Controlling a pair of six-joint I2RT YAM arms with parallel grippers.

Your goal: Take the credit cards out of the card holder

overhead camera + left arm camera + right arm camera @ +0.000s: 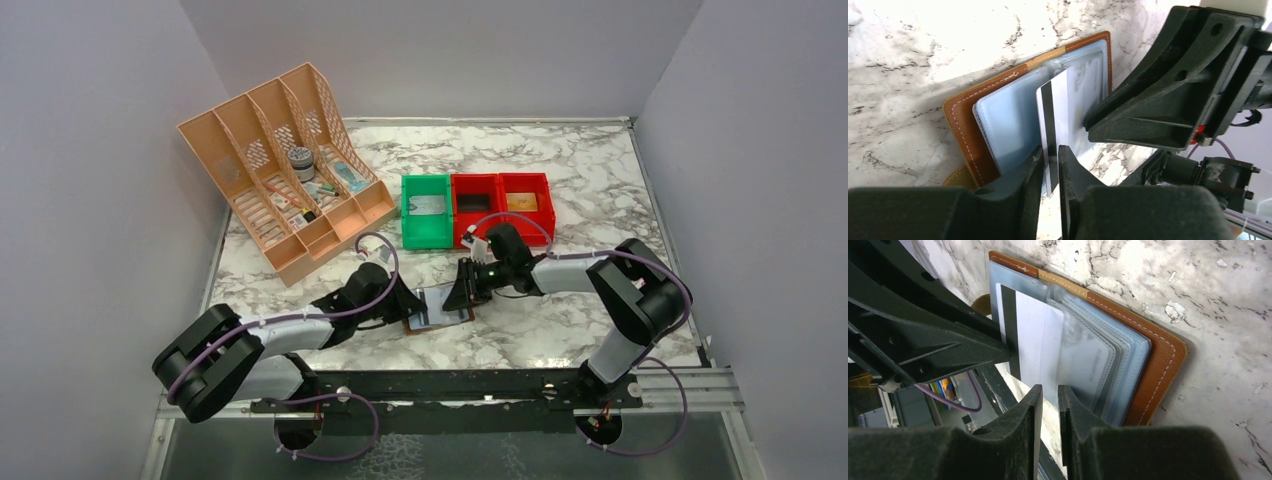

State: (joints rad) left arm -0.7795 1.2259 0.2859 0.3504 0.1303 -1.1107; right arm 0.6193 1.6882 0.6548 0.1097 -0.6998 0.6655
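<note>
Left end effector: fingers barely parted. The credit card stands in the narrow gap, its dark stripe edge nearest the fingers.

Right end effector: equally narrow, tip against the clear sleeves on the opposite side.

From these angles we cannot tell whether either pair actually pinches what it meets.

Card holder: lies open on the bench between the two arms, near the green bin. We see tan grained leather with pale stitching along the border, and pale grey-blue glossy plastic pages fanned inside.

Card: thin, flat, pale, part-way out of its sleeve.

Bench: white marble pattern with dark veining.
</note>
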